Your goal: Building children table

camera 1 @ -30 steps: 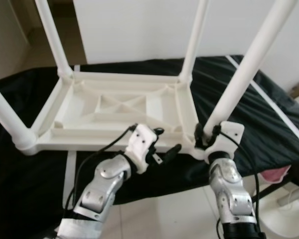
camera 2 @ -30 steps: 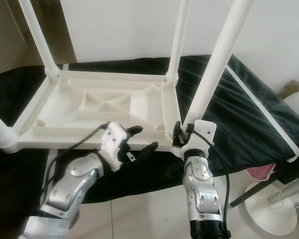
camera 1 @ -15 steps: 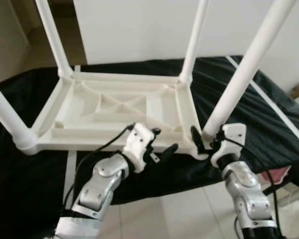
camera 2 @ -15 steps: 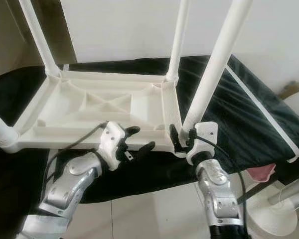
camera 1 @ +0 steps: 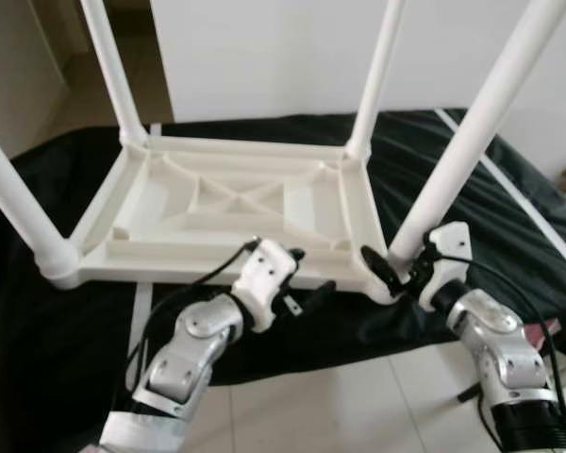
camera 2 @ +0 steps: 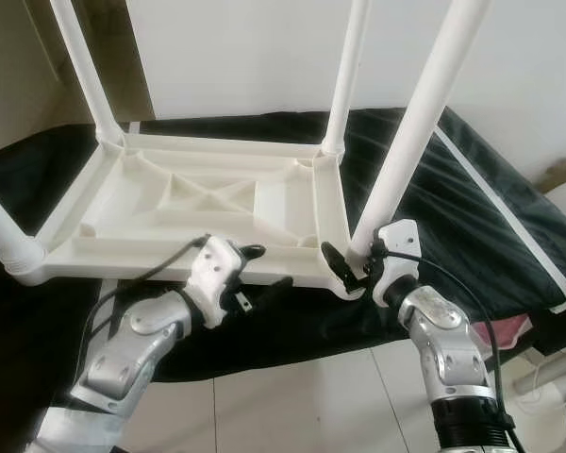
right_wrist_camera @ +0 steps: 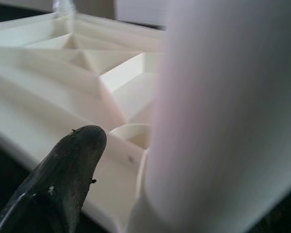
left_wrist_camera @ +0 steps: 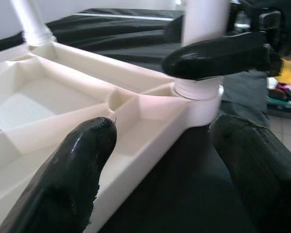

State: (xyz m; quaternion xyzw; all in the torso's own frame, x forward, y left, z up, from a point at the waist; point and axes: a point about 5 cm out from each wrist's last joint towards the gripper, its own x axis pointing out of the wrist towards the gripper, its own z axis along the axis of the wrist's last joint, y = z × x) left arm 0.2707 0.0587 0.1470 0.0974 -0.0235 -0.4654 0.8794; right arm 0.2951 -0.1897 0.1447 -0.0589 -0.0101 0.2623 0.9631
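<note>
Right in front of you, a black sheet (camera 1: 509, 217) covers a low bed, and on it the white plastic table (camera 1: 236, 212) lies upside down, its ribbed underside facing up and its four legs standing upward. Beyond it you have a white wall (camera 1: 264, 57), and below the bed's near edge a pale tiled floor (camera 1: 358, 396).

Your nearest leg (camera 1: 472, 132) rises from the table's near right corner socket. The right gripper (camera 1: 396, 269) sits at the base of that leg: one black finger lies on the inner side of the socket, against the white plastic, and the leg fills the space between the fingers. You cannot tell from these views whether the fingers actually press on the leg.

Your left gripper (camera 1: 307, 283) hovers at the table's near rim, just left of that same corner. Its fingers (left_wrist_camera: 82, 160) are spread apart, one above the ribbed tray and one out over the black sheet, with the rim running between them and nothing gripped.
</note>
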